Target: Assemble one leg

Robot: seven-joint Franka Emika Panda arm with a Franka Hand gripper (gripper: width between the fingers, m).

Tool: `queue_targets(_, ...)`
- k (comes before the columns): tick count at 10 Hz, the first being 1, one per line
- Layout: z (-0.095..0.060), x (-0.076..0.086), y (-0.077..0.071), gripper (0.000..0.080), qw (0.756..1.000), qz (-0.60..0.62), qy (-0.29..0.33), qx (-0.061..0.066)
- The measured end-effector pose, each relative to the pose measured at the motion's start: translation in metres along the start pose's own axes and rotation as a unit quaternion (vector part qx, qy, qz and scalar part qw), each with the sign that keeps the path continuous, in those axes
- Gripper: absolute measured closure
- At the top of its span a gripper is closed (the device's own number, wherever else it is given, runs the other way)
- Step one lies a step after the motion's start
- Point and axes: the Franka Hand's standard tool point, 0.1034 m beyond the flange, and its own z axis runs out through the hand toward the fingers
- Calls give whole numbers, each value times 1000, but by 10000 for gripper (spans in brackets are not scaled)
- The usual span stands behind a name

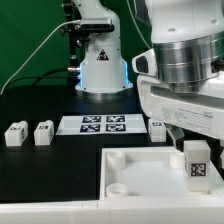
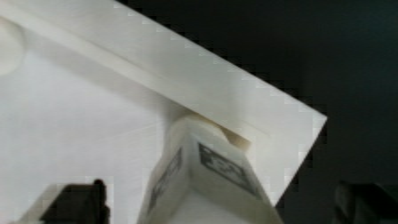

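Observation:
A leg (image 1: pixel 197 162), a small white block with a tag on its face, stands upright at the corner of the large white panel (image 1: pixel 140 168) on the exterior view's right. My gripper (image 1: pixel 196 146) hangs right over it. In the wrist view the leg (image 2: pixel 214 172) rises between the fingers of my gripper (image 2: pixel 210 208) over the panel's corner (image 2: pixel 125 110). A strip of white panel shows between one dark finger (image 2: pixel 75 202) and the leg, so the jaws stand open around it. The other finger blends into the dark table.
Two more legs (image 1: pixel 14 133) (image 1: pixel 43 132) lie on the black table at the exterior view's left, and another leg (image 1: pixel 157 128) lies beside the marker board (image 1: pixel 100 124). A robot base (image 1: pixel 101 70) stands behind the marker board.

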Motion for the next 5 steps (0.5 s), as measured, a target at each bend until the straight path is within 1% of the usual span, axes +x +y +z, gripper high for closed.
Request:
queue_targets(1,1,-5,-3,151,997,-81,14,-4)
queue_targets(2,2,-5,-3,151,990,-142,15,-5)
queue_targets(4,2,-2,-1,150,954,-301,14,-9)
queue_targets(5,2,-2,-1,150,939,-344,14,-10)
